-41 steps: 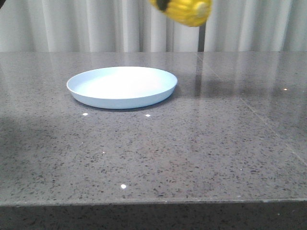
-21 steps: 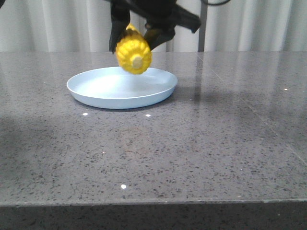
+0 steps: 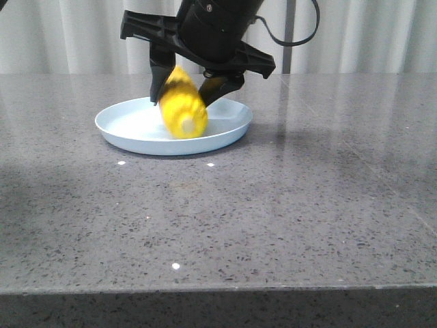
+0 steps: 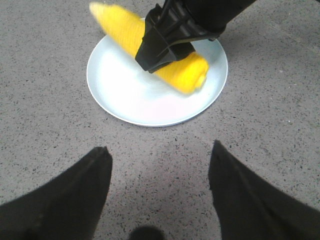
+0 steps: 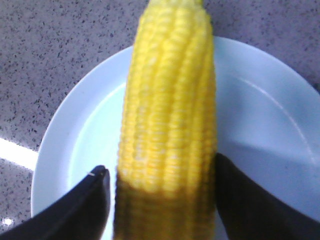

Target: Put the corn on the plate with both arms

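Note:
The yellow corn (image 3: 181, 109) hangs tilted between my right gripper's (image 3: 186, 96) black fingers, its stub end down over the pale blue plate (image 3: 232, 130). It is blurred while the gripper is sharp. In the right wrist view the corn (image 5: 170, 100) lies over the plate (image 5: 260, 100). One finger (image 5: 240, 200) touches it and a thin gap shows at the other finger (image 5: 90, 200). My left gripper (image 4: 160, 155) is open and empty above the table, short of the plate (image 4: 125, 95), and looks at the corn (image 4: 185, 75) under the right gripper.
The plate sits on a grey speckled stone table (image 3: 273, 219) at the left of centre. White curtains (image 3: 355, 34) hang behind the table. The table's front edge (image 3: 218, 288) runs along the bottom of the front view.
My right gripper has come down from above the view and moved left with the corn, lowering it onto the plate. The corn now tilts with its stub end down at the plate.

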